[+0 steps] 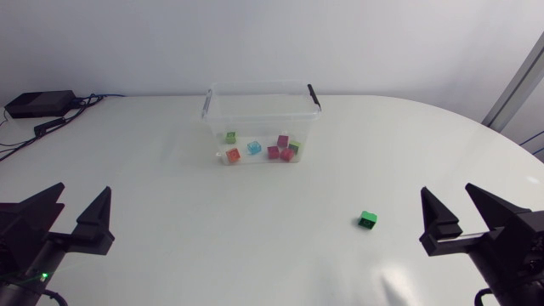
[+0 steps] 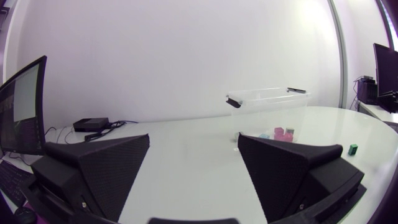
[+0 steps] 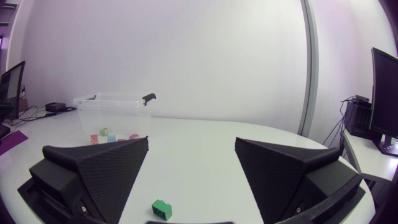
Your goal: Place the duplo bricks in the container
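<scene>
A clear plastic container (image 1: 261, 110) with black handles stands at the table's far middle; several coloured bricks (image 1: 280, 149) lie inside it. One green brick (image 1: 368, 220) lies loose on the table at the right, a little to the left of my right gripper (image 1: 460, 209), which is open and empty. In the right wrist view the green brick (image 3: 161, 209) lies just ahead of the right gripper (image 3: 191, 155), between its fingers' line. My left gripper (image 1: 75, 207) rests open at the near left, empty. From the left wrist the container (image 2: 268, 98) and green brick (image 2: 353, 149) show far ahead of the left gripper (image 2: 194, 149).
A small black box (image 1: 38, 104) with cables sits at the far left corner of the table.
</scene>
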Robot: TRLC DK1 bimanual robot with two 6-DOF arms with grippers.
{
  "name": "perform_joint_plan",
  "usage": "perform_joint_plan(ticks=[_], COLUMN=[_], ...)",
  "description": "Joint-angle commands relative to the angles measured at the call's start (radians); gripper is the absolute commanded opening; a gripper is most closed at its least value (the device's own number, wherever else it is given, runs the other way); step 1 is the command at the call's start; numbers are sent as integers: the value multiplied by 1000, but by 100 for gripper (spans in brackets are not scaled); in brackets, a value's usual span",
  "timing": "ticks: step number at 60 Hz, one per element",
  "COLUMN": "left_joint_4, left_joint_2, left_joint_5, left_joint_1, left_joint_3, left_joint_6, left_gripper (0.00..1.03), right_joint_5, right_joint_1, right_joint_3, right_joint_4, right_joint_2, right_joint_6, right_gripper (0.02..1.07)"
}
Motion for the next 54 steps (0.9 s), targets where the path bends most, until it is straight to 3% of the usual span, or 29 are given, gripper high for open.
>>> perform_joint_plan(ticks=[1, 28, 43, 54], left_joint_4=[12, 11, 9, -164], left_joint_2=[-10, 44, 379, 577], left_joint_5=[6, 8, 8, 14], left_joint_1=[-5, 4, -4, -7], left_joint_3=[-19, 5, 188, 396], left_joint_6=[15, 35, 24, -19], left_gripper=[99, 99, 99, 99], right_joint_5=[4, -6, -27, -76], right_joint_1=[8, 10, 13, 23], right_joint_3=[-17, 29, 161, 325], right_joint_4=[-11, -50, -175, -295], right_joint_2=[-5, 72, 156, 360], right_joint_6=[-29, -53, -72, -69], right_gripper=[103, 103, 103, 103])
